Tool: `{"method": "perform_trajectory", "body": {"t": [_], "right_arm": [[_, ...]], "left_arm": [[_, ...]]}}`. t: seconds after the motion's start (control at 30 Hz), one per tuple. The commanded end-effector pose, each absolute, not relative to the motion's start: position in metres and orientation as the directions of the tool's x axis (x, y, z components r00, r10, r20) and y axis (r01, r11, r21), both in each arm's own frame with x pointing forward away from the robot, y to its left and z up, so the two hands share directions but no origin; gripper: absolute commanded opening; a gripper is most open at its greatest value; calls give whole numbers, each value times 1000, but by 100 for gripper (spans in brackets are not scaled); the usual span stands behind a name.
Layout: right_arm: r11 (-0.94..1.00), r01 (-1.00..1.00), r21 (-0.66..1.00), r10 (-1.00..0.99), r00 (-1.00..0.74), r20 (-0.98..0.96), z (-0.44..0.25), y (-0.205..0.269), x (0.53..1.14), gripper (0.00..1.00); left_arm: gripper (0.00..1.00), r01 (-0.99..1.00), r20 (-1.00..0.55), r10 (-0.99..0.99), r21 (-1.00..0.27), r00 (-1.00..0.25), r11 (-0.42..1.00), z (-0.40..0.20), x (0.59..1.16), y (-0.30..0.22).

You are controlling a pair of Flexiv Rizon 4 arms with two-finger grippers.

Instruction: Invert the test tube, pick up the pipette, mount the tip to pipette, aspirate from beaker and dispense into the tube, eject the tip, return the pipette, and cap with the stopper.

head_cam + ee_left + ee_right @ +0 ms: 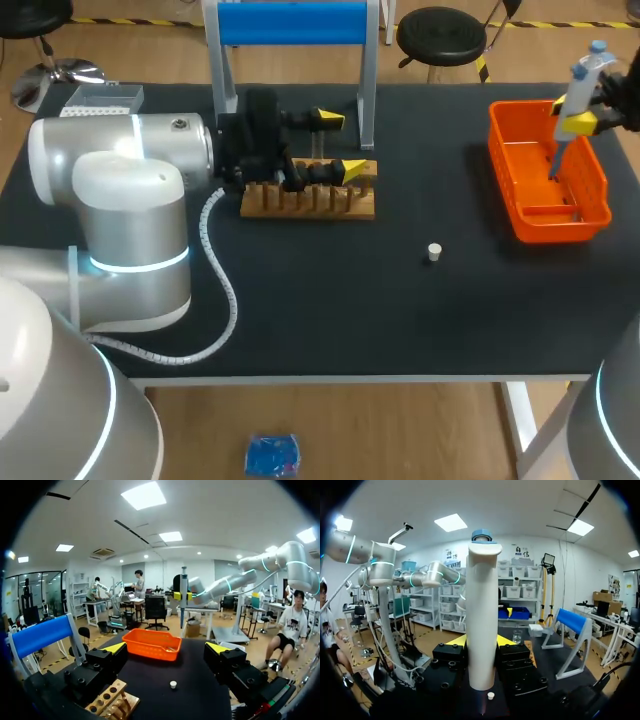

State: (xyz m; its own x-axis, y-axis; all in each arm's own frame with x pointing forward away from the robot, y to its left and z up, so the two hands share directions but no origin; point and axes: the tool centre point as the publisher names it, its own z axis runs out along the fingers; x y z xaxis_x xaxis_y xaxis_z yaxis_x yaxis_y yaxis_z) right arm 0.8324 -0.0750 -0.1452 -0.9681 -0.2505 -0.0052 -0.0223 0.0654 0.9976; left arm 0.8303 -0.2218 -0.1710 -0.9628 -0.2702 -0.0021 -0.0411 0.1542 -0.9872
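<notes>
**Pipette held over the basket.** My right pincer is clamped on the white pipette, one yellow-tipped finger pressing each side of its body. The pipette hangs upright, blue cap uppermost, with its lower end over the orange basket at the right side of the black counter.

My left pincer is spread wide and grips nothing. Its fingers hover above the wooden tube rack near the counter's middle.

A small white stopper lies alone on the counter between rack and basket, apart from both. A blue-topped frame stands behind the rack, and a clear beaker shows near it in the right wrist view. I cannot make out the test tube for certain.
</notes>
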Motion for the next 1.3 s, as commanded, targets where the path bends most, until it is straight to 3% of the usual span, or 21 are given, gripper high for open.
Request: {"method": "perform_trajectory", "body": {"t": [0.03, 0.73, 1.3], "right_arm": [[127, -30, 991, -107, -994, -17, -146, -16, 805, 0], [78, -93, 993, -224, -972, -74, -164, 115, 802, 0], [-32, -73, 997, -239, -968, -78, -188, 146, 796, 0]], "left_arm": [[100, -43, -1, -270, -987, -963, 157, -170, 831, -223], [100, -43, -1, -270, -987, -963, 157, -170, 831, -223], [100, 7, -15, -259, -999, -966, 34, -154, 817, -226]]}}
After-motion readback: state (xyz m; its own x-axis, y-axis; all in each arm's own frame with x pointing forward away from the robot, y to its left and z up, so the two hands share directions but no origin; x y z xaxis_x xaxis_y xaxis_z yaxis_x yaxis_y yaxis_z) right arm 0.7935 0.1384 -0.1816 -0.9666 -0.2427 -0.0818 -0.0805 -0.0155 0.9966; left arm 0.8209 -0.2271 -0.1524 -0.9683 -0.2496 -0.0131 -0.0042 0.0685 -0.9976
